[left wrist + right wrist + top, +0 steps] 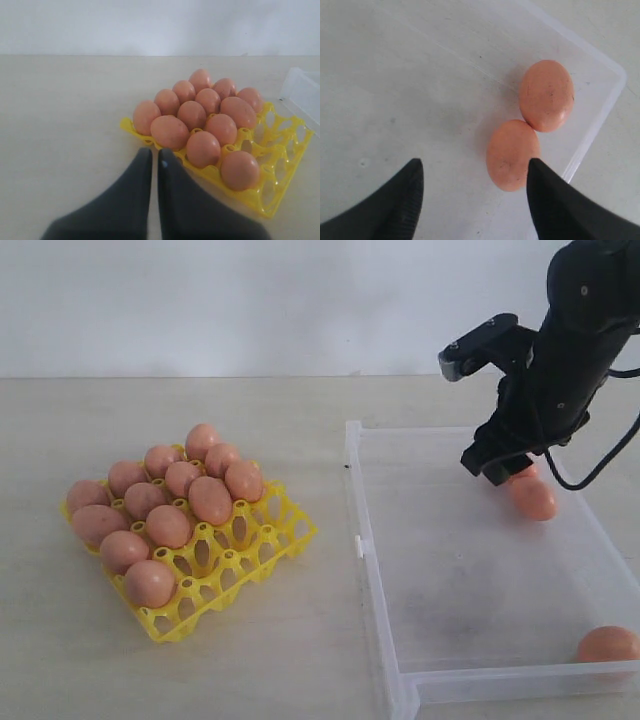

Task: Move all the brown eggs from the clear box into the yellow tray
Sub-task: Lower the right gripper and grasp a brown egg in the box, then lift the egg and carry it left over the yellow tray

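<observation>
Right claw [474, 167]: jaws wide apart, nothing between them. Its wrist view gives you two of the small oval matte brown eggs [512, 155] lying end to end and touching. They're on the floor of the shallow rectangular clear box [599, 122] of transparent plastic, close to its wall near a rounded corner. The nearer egg shows just beside one fingertip [545, 185], below the gap. Can't tell if they touch.

In the exterior view the right claw [497, 468] covers most of one egg of that pair, so you only get the other one in full. That view adds a third egg [608, 644] at the box's near right corner, well apart from the pair. The wrist view misses it. The black right arm [575, 330] drops in over the box's far right side, wrist bent, claw pointing down, still well above the floor.

Left claw [154, 156]: jaws together with a thin slit only, holding nothing. You see it in its own wrist view alone. It hangs high over the table, well short of the bright yellow tray [280, 185], a plastic lattice of round cups. The tray sits left of the box, apart from it, on the beige tabletop [200, 680]. The rest of the eggs fill its cups, and the cups nearest the box are open.
</observation>
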